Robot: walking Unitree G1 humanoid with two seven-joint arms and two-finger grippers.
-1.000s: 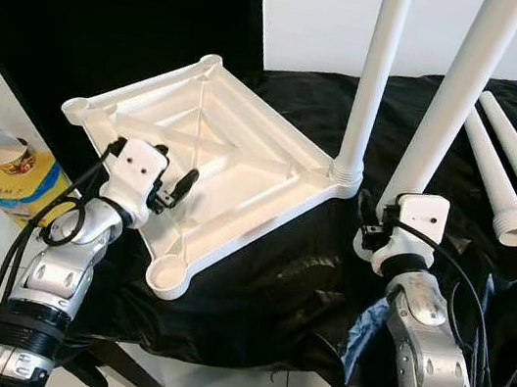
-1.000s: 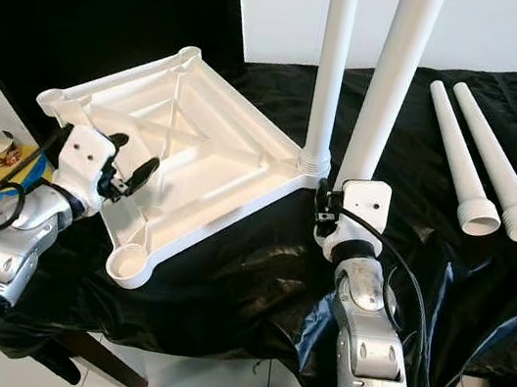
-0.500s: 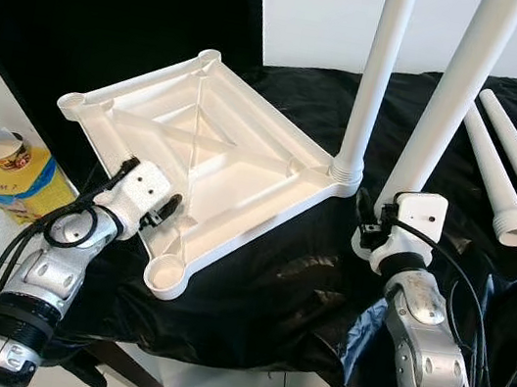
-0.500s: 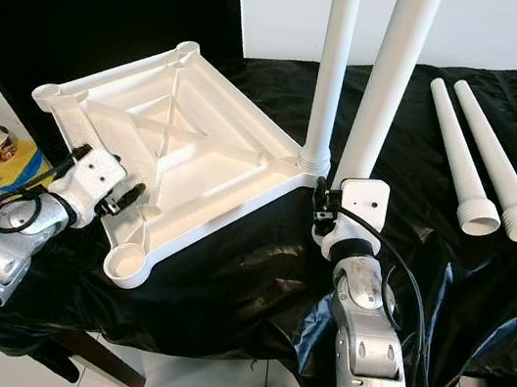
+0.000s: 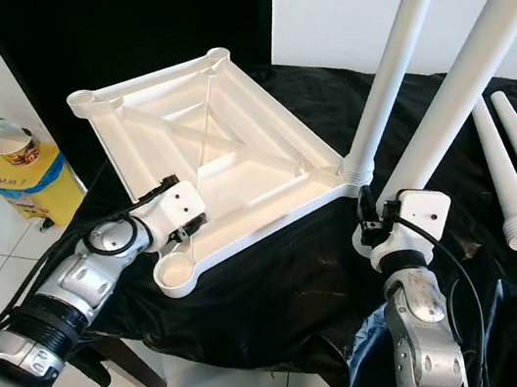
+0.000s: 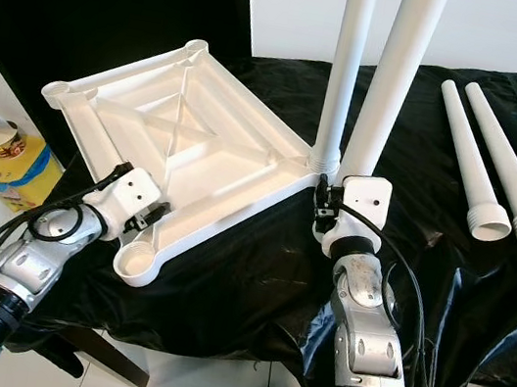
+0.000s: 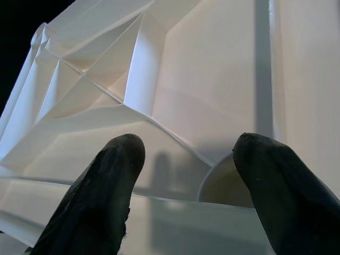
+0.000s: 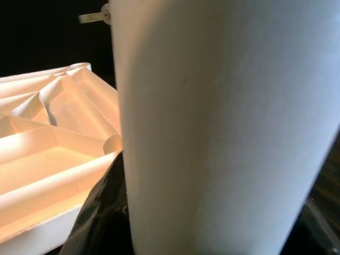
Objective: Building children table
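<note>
So this is mid-assembly, I'd say: one leg is in, three to go.

Far left on the floor there's a yellow box [image 5: 23, 186] with a cup [image 5: 11, 140] on it, nothing to do with the job.

The left gripper [image 5: 189, 229] sits at the near edge of the upside-down tabletop [image 5: 207, 145], fingers [image 7: 101, 196] spread, both over the ribbed inside right by the empty near corner socket [image 5: 175, 274]. It looks like it's steadying the top more than clamping it.

The tabletop is glossy white moulded plastic, square, ribbed with an X brace underneath and a round cup socket at each corner. It rests on a crinkly black sheet [image 5: 273, 285].

One leg [image 5: 393, 77] stands upright in the right corner socket. Just beside it the right gripper [image 5: 368, 224] holds a second leg [image 5: 458, 98] upright, pinched near its lower end. Smooth white tapering tubes, all of them.

Next move, my guess: swing that held leg over to the near socket and seat it straight.

Two spare legs [image 5: 511, 166] lie far right.
</note>
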